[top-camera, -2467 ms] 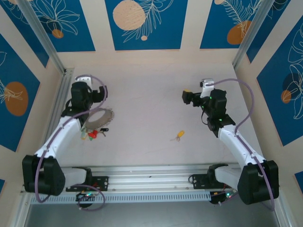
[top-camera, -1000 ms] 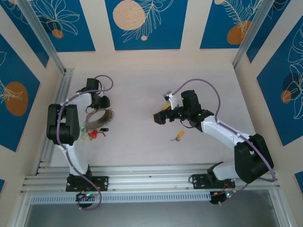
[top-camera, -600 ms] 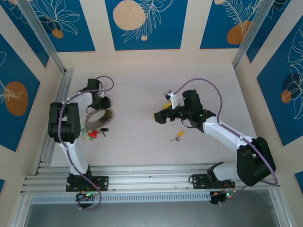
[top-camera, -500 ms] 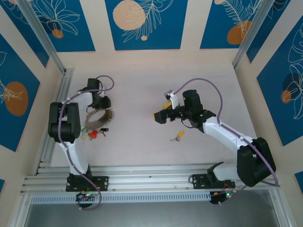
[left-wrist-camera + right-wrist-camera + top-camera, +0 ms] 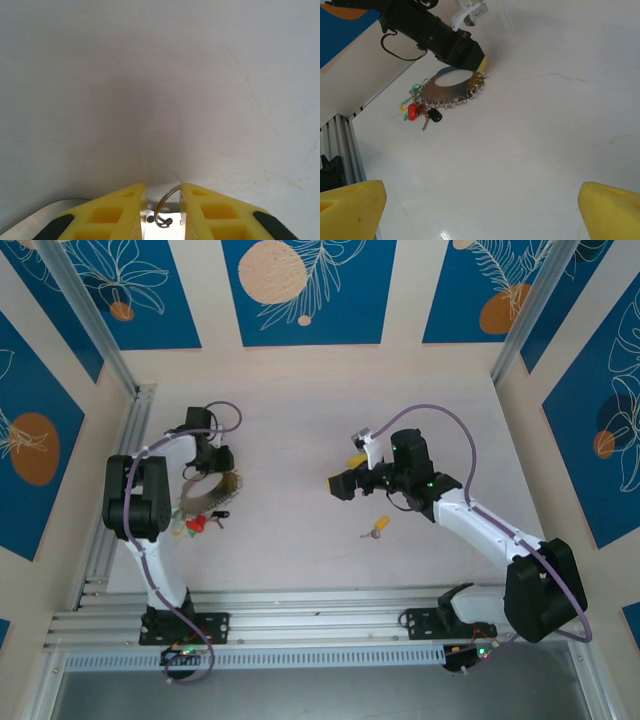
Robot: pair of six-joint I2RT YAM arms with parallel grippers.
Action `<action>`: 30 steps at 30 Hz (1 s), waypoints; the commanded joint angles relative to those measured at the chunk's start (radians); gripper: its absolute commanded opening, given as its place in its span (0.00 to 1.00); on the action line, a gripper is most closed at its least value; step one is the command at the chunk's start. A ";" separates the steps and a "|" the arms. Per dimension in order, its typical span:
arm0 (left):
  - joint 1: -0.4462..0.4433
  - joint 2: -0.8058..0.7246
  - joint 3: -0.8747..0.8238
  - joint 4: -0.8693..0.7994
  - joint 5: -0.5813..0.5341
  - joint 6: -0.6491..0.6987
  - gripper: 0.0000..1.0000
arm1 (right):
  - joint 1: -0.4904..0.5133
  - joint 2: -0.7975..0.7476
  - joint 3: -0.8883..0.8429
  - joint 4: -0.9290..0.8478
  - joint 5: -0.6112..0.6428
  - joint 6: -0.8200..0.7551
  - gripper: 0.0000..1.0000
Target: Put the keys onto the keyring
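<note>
The keyring [image 5: 212, 496] lies at the table's left as a silvery oval with small rings strung along its edge [image 5: 452, 101]. My left gripper [image 5: 207, 468] is down on its far end. In the left wrist view the yellow pads [image 5: 125, 212] stand a narrow gap apart around the ring's wire [image 5: 167, 202], which touches the right pad and not the left. A bunch of keys [image 5: 196, 523] with red, green and black tags [image 5: 417, 111] lies at the ring's near end. One yellow-tagged key [image 5: 379, 526] lies alone mid-table. My right gripper [image 5: 347, 473] hovers wide open just beyond it, holding nothing [image 5: 480, 205].
An aluminium rail [image 5: 320, 605] runs along the near edge, and another post [image 5: 120, 430] lines the left side. Blue patterned walls close in the back and both sides. Bare pale tabletop lies between the two grippers.
The left jaws have narrowed around the keyring's wire. The right gripper has moved to the left and nearer, staying wide open.
</note>
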 commanded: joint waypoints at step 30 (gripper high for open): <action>-0.094 -0.149 -0.011 -0.074 -0.031 0.055 0.00 | -0.047 -0.108 -0.024 -0.013 -0.019 0.013 0.98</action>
